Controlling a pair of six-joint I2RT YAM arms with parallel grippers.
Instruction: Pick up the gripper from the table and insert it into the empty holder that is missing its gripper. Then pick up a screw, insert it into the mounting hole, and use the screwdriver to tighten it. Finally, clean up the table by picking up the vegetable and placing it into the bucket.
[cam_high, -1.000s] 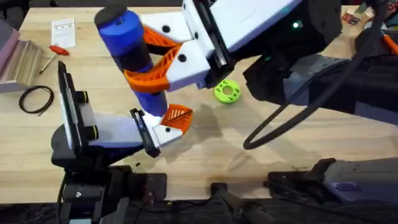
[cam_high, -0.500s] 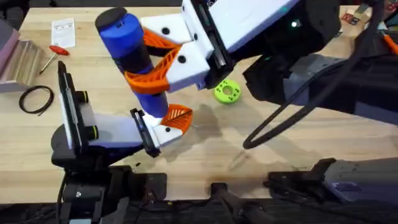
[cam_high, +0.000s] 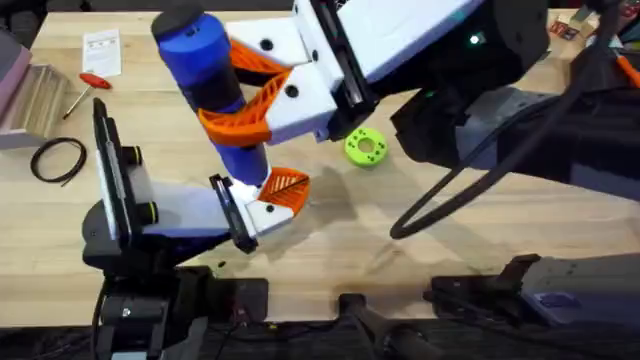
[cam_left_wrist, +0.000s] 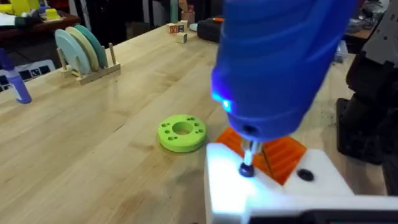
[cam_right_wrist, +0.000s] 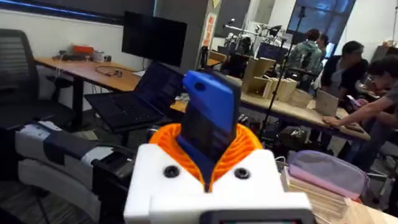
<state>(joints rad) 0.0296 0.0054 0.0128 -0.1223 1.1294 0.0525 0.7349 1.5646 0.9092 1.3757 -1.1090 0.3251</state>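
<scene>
The right gripper (cam_high: 245, 105), orange pads clamped on the thick blue powered screwdriver (cam_high: 205, 75), seats its bit on a screw (cam_left_wrist: 247, 169) beside the orange plastic gripper finger (cam_high: 285, 187) in the white holder (cam_left_wrist: 273, 190); tightening appears underway, vegetable cleanup remains. Left gripper's jaws are closed.

Overhead view: even, bright ambient lighting on the tabletop (cam_high: 330, 230); soft diffuse shadows beneath the arms. The right arm, close under the camera, renders large and blurred. Left wrist view: the screwdriver (cam_left_wrist: 273, 62) is out of focus, with a small blue-white glow on its body. Right wrist view: background soft, moderately lit.
</scene>
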